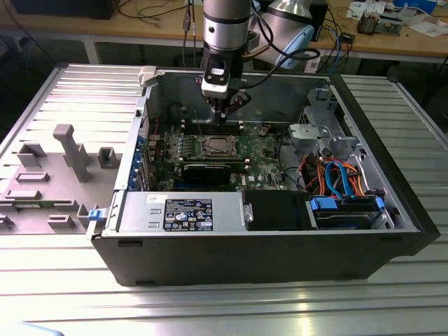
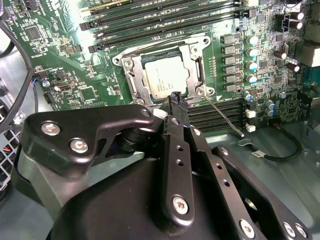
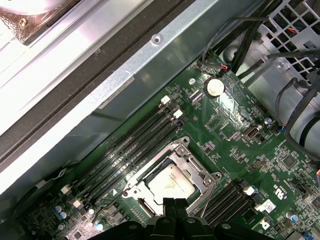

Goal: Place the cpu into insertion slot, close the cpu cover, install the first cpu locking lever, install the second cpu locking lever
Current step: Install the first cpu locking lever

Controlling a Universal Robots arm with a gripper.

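— So, where is your cpu (image 2: 165, 76) now?
— It lies flat in the insertion slot (image 2: 127, 63) on the green board. The cpu cover (image 2: 196, 50) lies down around it like a frame, so the shiny top shows through the hole.
— And your gripper (image 2: 175, 97)?
— You have it hanging right over one edge of the cover. The jaws look pressed together with nothing between them. I think a thin closed tip fits better among such small parts.
— What is beside it?
— A thin locking lever (image 2: 225, 116) sticks out past the cover's corner. I judge it isn't locked yet.
— What could get in your way?
— Long black memory slots (image 2: 165, 20) run on both sides of the slot, and little round cans (image 2: 252, 52) stand close by. In the exterior view, the computer case (image 1: 280, 259) walls rise all around on the table (image 1: 210, 308). Orange and blue cables (image 1: 336, 175) bunch at the exterior view's right.
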